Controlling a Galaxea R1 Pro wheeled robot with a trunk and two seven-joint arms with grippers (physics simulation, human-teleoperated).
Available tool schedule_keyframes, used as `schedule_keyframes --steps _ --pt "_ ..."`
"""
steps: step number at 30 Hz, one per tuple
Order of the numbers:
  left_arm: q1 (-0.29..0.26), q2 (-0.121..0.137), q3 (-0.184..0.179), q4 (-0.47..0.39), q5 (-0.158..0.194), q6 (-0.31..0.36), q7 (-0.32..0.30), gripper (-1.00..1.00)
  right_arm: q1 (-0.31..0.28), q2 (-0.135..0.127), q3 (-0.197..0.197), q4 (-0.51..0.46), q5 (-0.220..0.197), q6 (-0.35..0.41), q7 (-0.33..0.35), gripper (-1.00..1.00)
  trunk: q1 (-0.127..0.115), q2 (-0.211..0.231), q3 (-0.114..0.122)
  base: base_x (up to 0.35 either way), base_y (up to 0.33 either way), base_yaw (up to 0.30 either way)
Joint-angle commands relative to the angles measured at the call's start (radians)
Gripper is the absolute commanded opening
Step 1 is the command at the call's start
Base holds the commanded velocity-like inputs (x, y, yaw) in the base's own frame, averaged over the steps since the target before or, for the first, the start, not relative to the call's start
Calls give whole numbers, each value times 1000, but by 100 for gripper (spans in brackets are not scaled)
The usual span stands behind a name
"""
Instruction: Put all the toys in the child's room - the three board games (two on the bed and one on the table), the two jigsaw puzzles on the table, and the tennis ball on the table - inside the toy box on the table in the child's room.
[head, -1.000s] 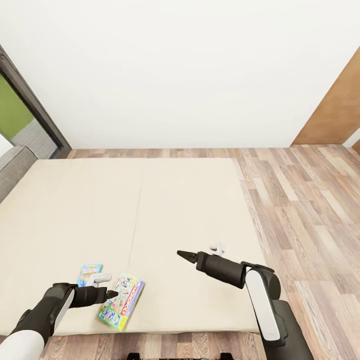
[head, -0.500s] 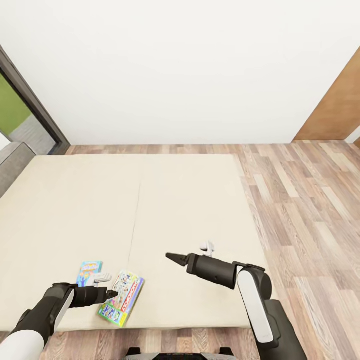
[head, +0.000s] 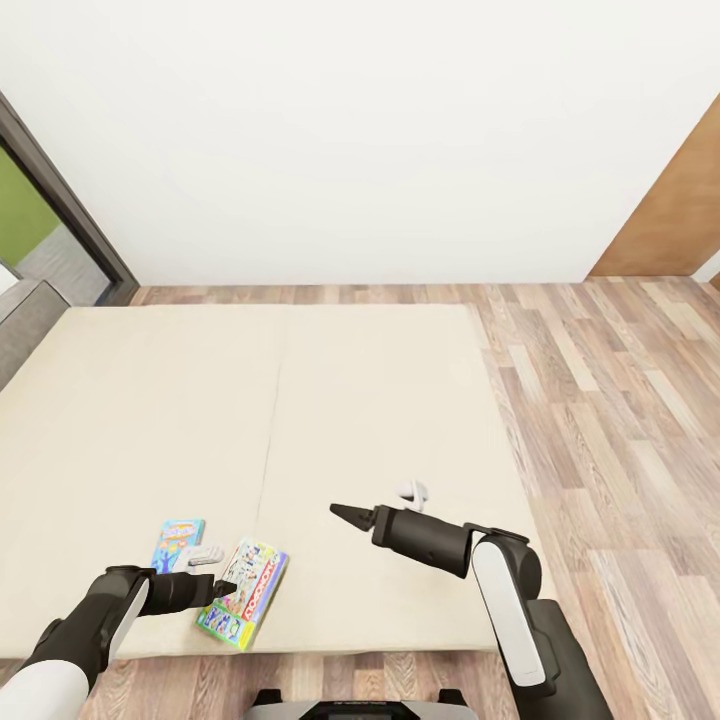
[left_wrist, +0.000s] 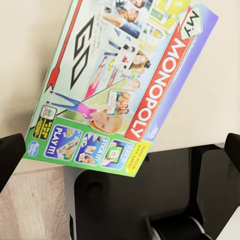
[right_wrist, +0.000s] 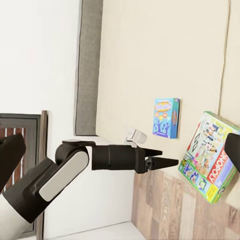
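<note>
**Left pincer over Monopoly box at bed's near edge**

Left pincer (head: 226, 588): dark tapered tips on a black forearm, hovering just above the near end of the Monopoly box (head: 243, 596). In the left wrist view the two dark fingertips (left_wrist: 10, 155) sit far apart at opposite borders, so it is spread wide, nothing between them. The box (left_wrist: 125, 80) is flat glossy card, white face with green rim, a red logo band and cartoon print. It lies skewed on the bed (head: 300, 420), one corner jutting past the mattress edge toward the pincer's wrist side.

Small blue box (head: 179, 543): flat rectangular card, just beyond the left pincer and a little to its outer side, apart from the Monopoly box. The right wrist view shows the same pair, blue box (right_wrist: 166, 117) and Monopoly box (right_wrist: 210, 156).

Right pincer (head: 345, 514): black pointed tips far apart, spread wide, holds nothing, over bare mattress well apart from both boxes.

Bed: smooth matte beige mattress with a centre seam and grey frame. Wood plank floor (head: 610, 400) beside it, plain white wall (head: 360, 140) beyond.
</note>
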Motion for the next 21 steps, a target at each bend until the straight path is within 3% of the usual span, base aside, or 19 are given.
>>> schedule_keyframes --steps 1,7,14,21 --pt "-1 -1 5 -1 -9 5 -9 100 -1 2 -1 -1 7 2 6 100 1 -2 -1 0 0 0" --pt "-1 0 5 -1 -9 4 -14 100 -1 6 -8 -4 3 8 10 100 1 -2 -2 0 0 0" --pt "-1 0 4 -2 -9 3 -14 100 -2 7 -8 -3 -61 0 15 100 1 -2 -2 0 0 0" --pt "-1 4 5 -2 -9 2 -17 100 -2 -3 1 -5 -84 0 17 100 1 -2 -2 0 0 0"
